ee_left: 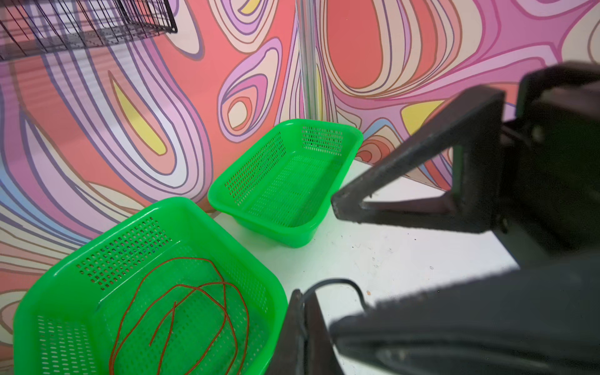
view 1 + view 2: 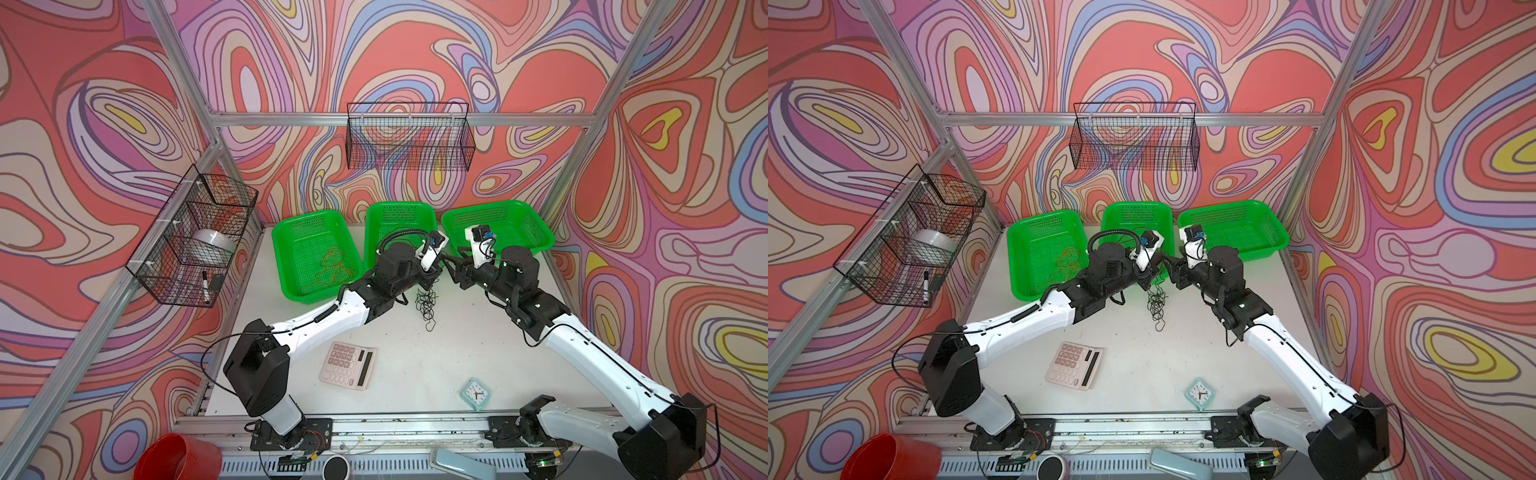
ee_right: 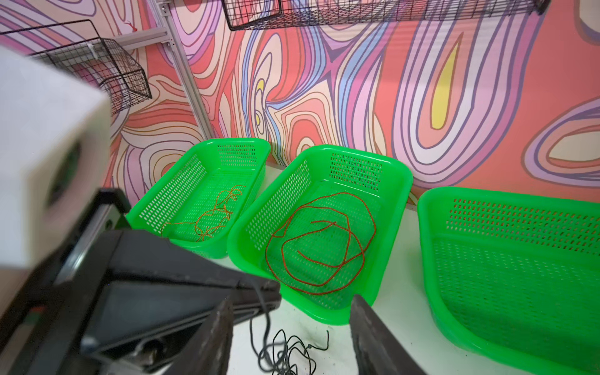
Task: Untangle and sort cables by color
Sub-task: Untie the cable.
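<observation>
left gripper (image 3: 271, 292) pinching shut on the black cable (image 2: 427, 299), its tangle trailing onto the table (image 2: 457, 357), right gripper (image 3: 292, 302) gaping open beside it, gripping nothing, orange cable (image 3: 212, 216) and red cable (image 3: 321, 243) lying in separate baskets (image 3: 404, 185)

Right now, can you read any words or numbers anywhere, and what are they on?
Nothing here can be read.
Calculator: the marks on its keys are too small to read.
Clock: the marks on its face are too small to read.
Marker pen: too small to tell if it has a label.
No other writing shows.
</observation>
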